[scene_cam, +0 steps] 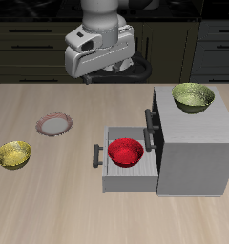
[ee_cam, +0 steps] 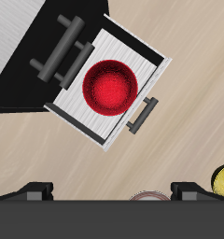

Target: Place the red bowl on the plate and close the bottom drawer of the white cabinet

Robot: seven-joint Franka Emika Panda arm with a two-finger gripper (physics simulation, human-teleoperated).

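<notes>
One camera looks down from high in front, taking in the whole worktop [scene_cam: 59,205], with the white cabinet [scene_cam: 193,143] at right of frame. The other looks straight down from well above. Both share the red bowl [scene_cam: 125,152] in the open bottom drawer [scene_cam: 116,174], and the plate [scene_cam: 54,124].

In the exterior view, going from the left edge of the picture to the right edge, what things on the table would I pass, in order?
Yellow-green bowl on the table → plate → dark handle of the open bottom drawer → red bowl inside that drawer → yellow-green bowl on top of the white cabinet.
</notes>
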